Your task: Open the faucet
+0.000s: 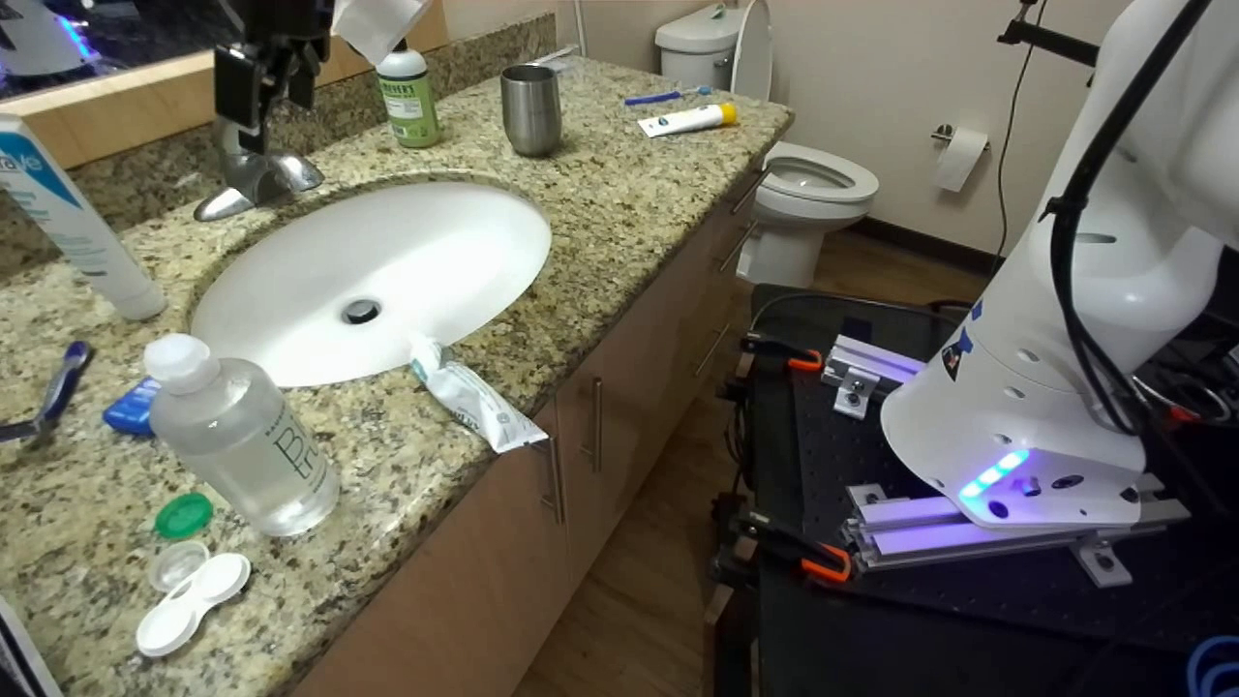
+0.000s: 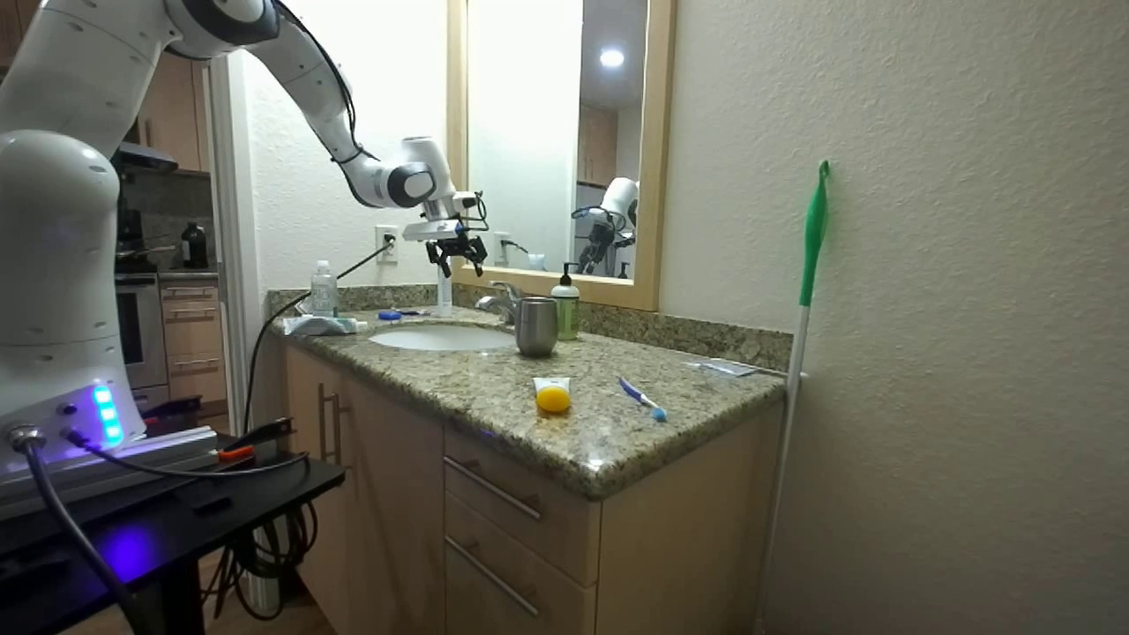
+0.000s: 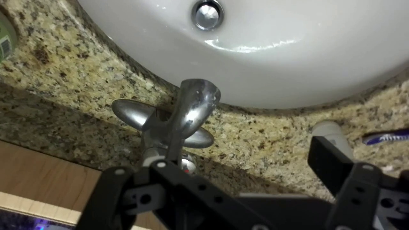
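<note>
wrist view shows the gripper (image 3: pixel 247 164) with fingers spread wide. the chrome faucet (image 3: pixel 195 108), partly hidden behind one finger, stands beside the white basin (image 3: pixel 262 76).

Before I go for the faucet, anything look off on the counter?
Yes: the crumpled white tube lies askew on the counter, apparently with one end over the basin and the other past the front edge. It could get knocked off. No spill visible.

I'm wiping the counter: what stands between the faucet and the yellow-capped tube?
The steel cup stands between the faucet and the yellow-capped tube, as both exterior views show; the soap bottle is nearer the backsplash.
</note>
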`<state>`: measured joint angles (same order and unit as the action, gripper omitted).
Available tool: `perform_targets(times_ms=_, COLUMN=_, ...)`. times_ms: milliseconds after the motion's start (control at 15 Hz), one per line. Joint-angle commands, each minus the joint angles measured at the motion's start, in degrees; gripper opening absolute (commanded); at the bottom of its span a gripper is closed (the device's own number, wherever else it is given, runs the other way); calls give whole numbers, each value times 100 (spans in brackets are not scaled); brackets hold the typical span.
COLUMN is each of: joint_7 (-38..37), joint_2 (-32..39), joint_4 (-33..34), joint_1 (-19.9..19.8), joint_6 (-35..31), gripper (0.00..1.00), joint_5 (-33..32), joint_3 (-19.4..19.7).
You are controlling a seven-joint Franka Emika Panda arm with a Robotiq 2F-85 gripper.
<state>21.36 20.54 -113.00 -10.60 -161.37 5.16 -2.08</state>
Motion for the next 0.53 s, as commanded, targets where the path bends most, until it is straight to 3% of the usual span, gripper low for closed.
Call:
perform_targets(times_ms=0, joint_7=485, joint_2=470, joint_4=355, joint_1=-646, joint_6=-663, gripper=100, joint_5=1230, joint_3=-703)
perform_targets(times_ms=133, joint_7=742, joint_2=677, joint_4=495, joint_1=-920, joint_6=-1040, gripper=100, joint_5=1693, joint_3=-1044)
perform_targets(times_ms=467, joint_7=446, joint_2=717, joint_4=463, joint_1=-834, joint_6=-1011, gripper=100, joint_5=1569, joint_3=-847)
